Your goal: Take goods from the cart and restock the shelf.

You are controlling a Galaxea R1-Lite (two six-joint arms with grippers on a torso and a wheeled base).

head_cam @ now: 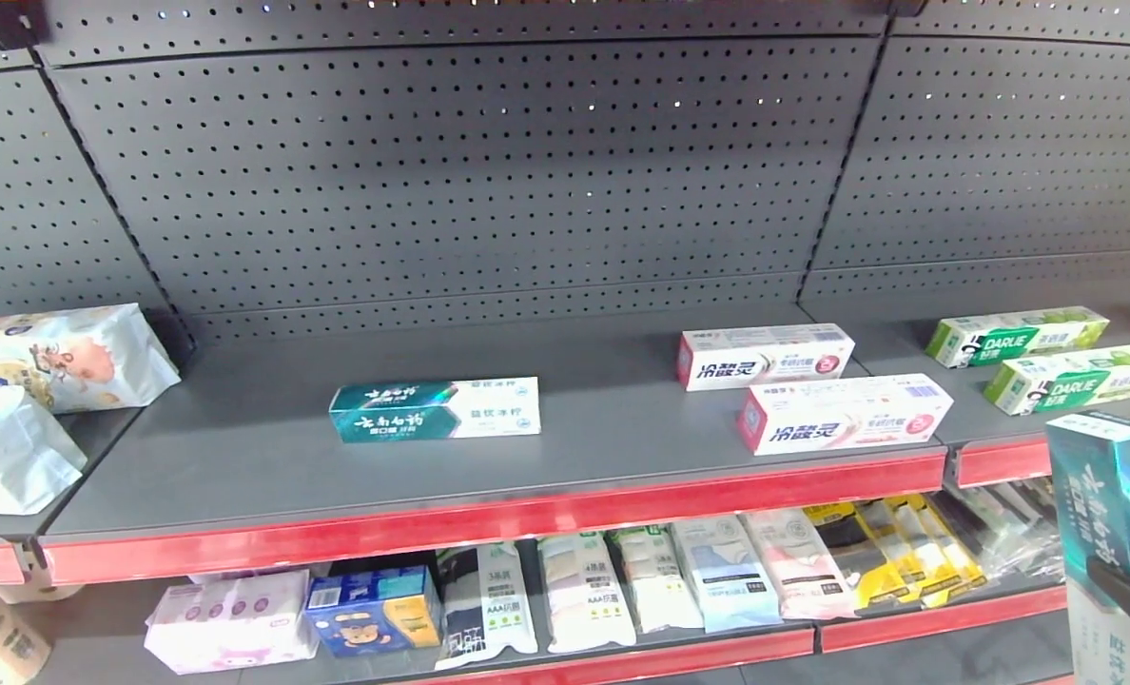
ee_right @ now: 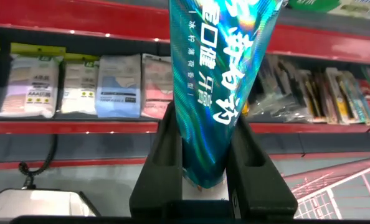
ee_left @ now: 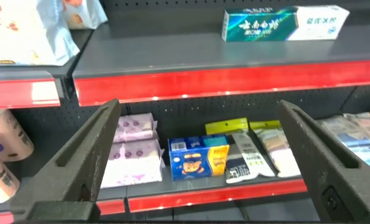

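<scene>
Toothpaste box (ee_right: 219, 74) upright in right hand (ee_right: 210, 134); left hand (ee_left: 199, 111) spread.

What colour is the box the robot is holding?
The box is shiny teal with white writing; the right wrist view shows it best.

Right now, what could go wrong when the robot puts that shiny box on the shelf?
1. The right jaws hold the shiny box by one end, so it might tilt or slip.
2. Swinging toward the matching box, it could bump the front white box, which lies near the shelf's red edge.
</scene>
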